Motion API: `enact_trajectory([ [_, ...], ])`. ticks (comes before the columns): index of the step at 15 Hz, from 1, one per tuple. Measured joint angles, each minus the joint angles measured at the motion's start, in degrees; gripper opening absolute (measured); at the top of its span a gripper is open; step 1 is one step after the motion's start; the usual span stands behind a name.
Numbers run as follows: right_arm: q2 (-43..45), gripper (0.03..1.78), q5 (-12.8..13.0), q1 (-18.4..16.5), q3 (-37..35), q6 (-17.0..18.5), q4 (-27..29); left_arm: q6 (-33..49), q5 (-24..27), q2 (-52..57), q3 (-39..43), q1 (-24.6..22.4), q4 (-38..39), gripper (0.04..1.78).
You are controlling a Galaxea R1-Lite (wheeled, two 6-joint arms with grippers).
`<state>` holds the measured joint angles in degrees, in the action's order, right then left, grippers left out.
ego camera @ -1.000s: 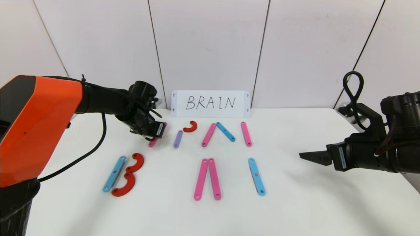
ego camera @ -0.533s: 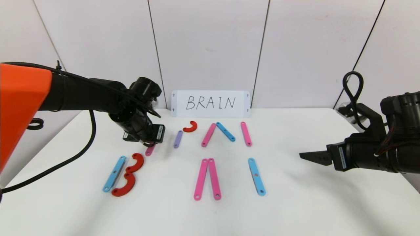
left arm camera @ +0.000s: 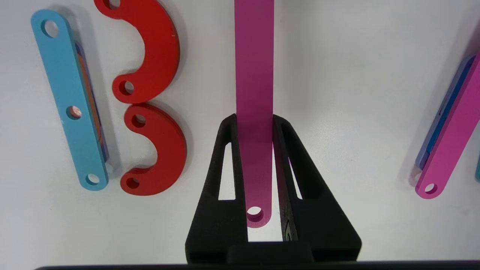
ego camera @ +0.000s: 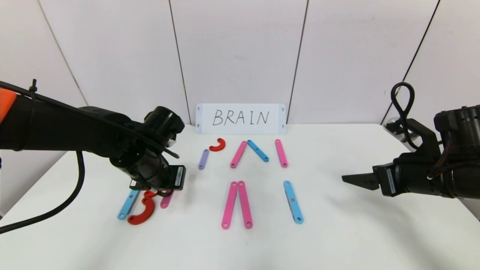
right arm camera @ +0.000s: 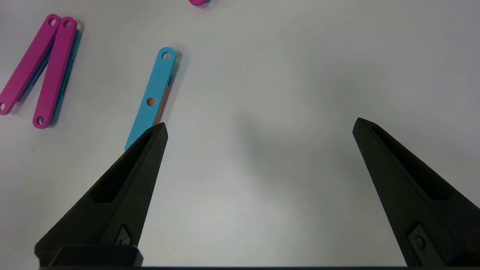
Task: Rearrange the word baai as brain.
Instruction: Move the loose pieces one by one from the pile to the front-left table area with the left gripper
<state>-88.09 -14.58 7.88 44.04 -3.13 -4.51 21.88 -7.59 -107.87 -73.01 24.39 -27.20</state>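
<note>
Two grippers are in view, and only the left gripper (left arm camera: 255, 122) carries something: its fingers are pressed against both long edges of a pink bar (left arm camera: 254, 75), which passes between them, with the holed end near the palm and the rest reaching out beyond the tips. In the head view this gripper (ego camera: 162, 192) is low over the front left part of the white table (ego camera: 337, 232), just beside the letter B, which is made of a blue bar (ego camera: 127, 205) and two red curves (left arm camera: 150, 56) set one after the other. The held bar is just beside the curves, on the side away from the blue bar, and does not touch them. Farther back lie a short purple bar (ego camera: 203, 159), a small red curve (ego camera: 218, 144) and a white card reading BRAIN (ego camera: 240, 118). Near the middle two pink bars (ego camera: 237, 204) form a narrow A. The right gripper (right arm camera: 258, 125) hovers over bare table at the right with its fingers spread wide, holding nothing, near another blue bar (right arm camera: 153, 95).
</note>
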Motion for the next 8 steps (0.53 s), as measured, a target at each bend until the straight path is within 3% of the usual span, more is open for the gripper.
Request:
enact_trajectory([
  [8, 0.0, 1.73, 0.0, 0.0, 0.0, 0.0, 0.0, 0.5, 0.3, -2.0, 2.8, 0.5, 3.1, 0.27],
])
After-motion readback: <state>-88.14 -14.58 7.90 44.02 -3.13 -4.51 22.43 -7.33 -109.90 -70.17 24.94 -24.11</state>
